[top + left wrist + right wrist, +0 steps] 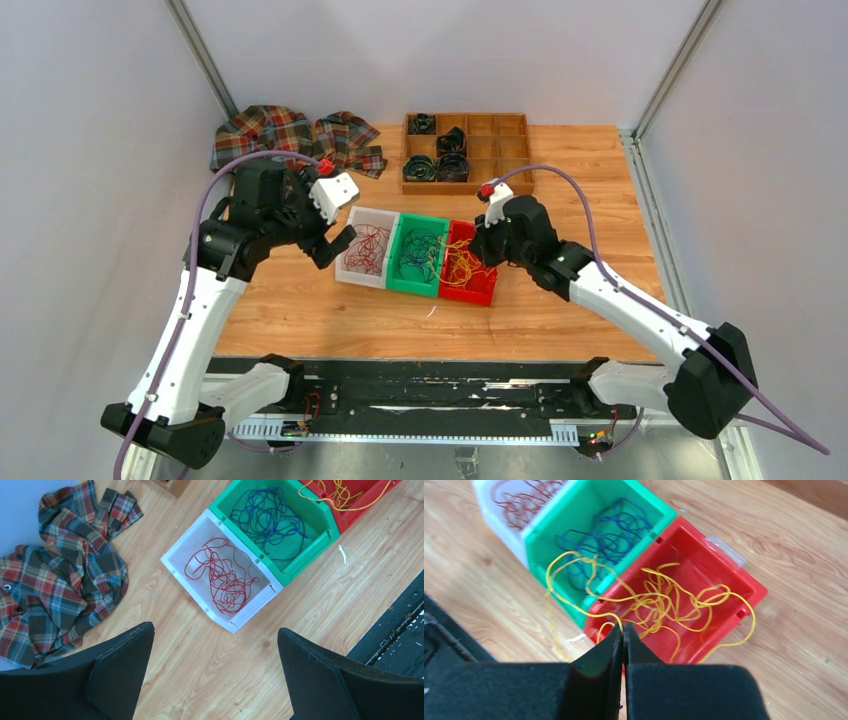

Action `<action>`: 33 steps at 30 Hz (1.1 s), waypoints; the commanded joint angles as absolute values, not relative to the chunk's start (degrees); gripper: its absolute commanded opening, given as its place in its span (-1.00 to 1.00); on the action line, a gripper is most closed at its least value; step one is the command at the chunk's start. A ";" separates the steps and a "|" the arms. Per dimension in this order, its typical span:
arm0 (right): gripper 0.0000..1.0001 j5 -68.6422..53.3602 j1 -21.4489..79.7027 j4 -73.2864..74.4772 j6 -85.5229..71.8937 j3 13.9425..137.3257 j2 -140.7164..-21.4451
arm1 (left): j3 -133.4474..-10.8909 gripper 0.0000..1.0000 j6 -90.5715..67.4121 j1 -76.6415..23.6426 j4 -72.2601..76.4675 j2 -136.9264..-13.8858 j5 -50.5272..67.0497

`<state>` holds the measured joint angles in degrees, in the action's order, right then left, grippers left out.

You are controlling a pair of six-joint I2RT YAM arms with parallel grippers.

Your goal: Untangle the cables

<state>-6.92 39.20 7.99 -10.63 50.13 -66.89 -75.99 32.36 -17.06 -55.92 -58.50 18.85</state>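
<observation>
Evidently the right end effector [623, 627] is clenched, its two black pads [599, 660] pressed flat together just above the near wall of the red bin [744, 587]. A strand of the yellow cables [659, 602] runs straight into the seam at the tips, so it looks pinched there, probably to draw one wire free of the knot. Most of the yellow cables lie heaped inside that bin, but one loop hangs over the wall into the green bin [549, 535], across the dark blue cables [609, 535]. That stray loop is likely what the grip means to sort out. The left end effector [215, 630] is released, with its fingers spread wide over bare bench [200, 680] just short of the white bin [175, 562], which holds the red cables [222, 577]. It carries nothing and seems to be waiting. A plaid shirt [65, 580] lies crumpled to its left, and a wooden divided tray [500, 140] with black coils [452, 165] sits farther back. The pads hide the pinch point itself, so how firmly the strand is caught cannot be told. The overhead view hides the red bin's right wall behind the arm, and the left wrist view cuts that bin off.
</observation>
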 commanded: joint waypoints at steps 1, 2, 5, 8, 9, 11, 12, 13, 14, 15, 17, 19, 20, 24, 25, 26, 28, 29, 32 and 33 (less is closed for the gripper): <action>-0.99 -2.80 37.09 10.51 -8.38 50.13 -70.50 | -77.88 0.96 31.97 -16.68 -55.99 -58.53 18.90; -0.99 -1.26 37.09 11.07 -7.79 50.67 -71.73 | -77.88 0.96 31.99 -16.70 -55.98 -58.54 18.90; -0.99 2.47 37.07 13.05 -6.18 52.64 -75.68 | -77.87 0.96 31.91 -16.69 -55.99 -58.56 18.99; -0.99 8.55 37.11 16.39 -5.56 55.10 -79.65 | -77.97 0.96 31.73 -16.70 -55.99 -58.64 18.92; -0.99 11.03 37.06 17.58 -5.26 55.81 -80.69 | -78.03 0.96 31.73 -16.70 -56.00 -58.70 18.90; -0.99 14.49 37.11 18.73 -4.49 56.84 -82.17 | -78.22 0.96 31.89 -16.70 -55.99 -58.78 18.90; -0.99 15.19 37.17 18.74 -4.29 57.02 -82.64 | -78.38 0.96 31.98 -16.70 -55.99 -58.75 18.92; -0.99 15.52 37.22 18.79 -4.23 57.35 -83.17 | -78.56 0.96 32.06 -16.70 -55.99 -58.91 18.90; -0.99 15.63 37.26 18.65 -4.41 57.60 -83.66 | -78.72 0.96 32.03 -16.70 -55.99 -58.98 18.91; -0.99 15.60 37.43 18.32 -4.54 57.81 -84.12 | -78.92 0.96 31.95 -16.70 -56.03 -59.22 18.90; -0.99 15.24 38.02 17.12 -4.29 58.08 -85.32 | -79.19 0.96 31.84 -16.70 -55.99 -59.41 19.01; -0.99 15.69 39.18 16.30 -3.91 59.13 -87.69 | -79.21 0.96 31.73 -16.69 -55.99 -59.41 19.07; -0.99 16.11 39.66 16.22 -3.71 59.94 -88.96 | -79.19 0.96 31.79 -16.65 -55.96 -59.37 19.09; -0.99 17.88 40.96 16.21 -2.70 63.34 -94.85 | -78.98 0.96 32.29 -16.65 -55.98 -59.12 18.66; -0.99 18.23 41.02 16.44 -2.64 64.01 -96.17 | -78.98 0.96 32.34 -16.69 -56.01 -59.10 18.59; -0.99 18.47 41.04 16.71 -2.76 64.57 -97.41 | -78.92 0.96 32.34 -16.67 -55.99 -59.07 18.59; -0.99 18.46 41.11 17.75 -2.92 65.50 -98.92 | -78.86 0.96 32.34 -16.63 -55.99 -59.04 18.59; -0.97 18.56 41.17 18.31 -3.00 65.93 -99.15 | -78.91 0.96 32.34 -16.65 -55.99 -59.08 18.51; -0.37 18.15 41.40 19.23 -3.73 65.87 -96.74 | -79.20 0.96 32.06 -16.70 -55.99 -59.42 18.46; -0.14 17.50 41.37 19.30 -3.89 65.64 -95.13 | -79.38 0.96 31.88 -16.68 -56.01 -59.55 18.46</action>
<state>16.60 40.53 17.43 -3.79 63.96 -99.22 -77.47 32.38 -17.04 -56.25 -59.33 18.81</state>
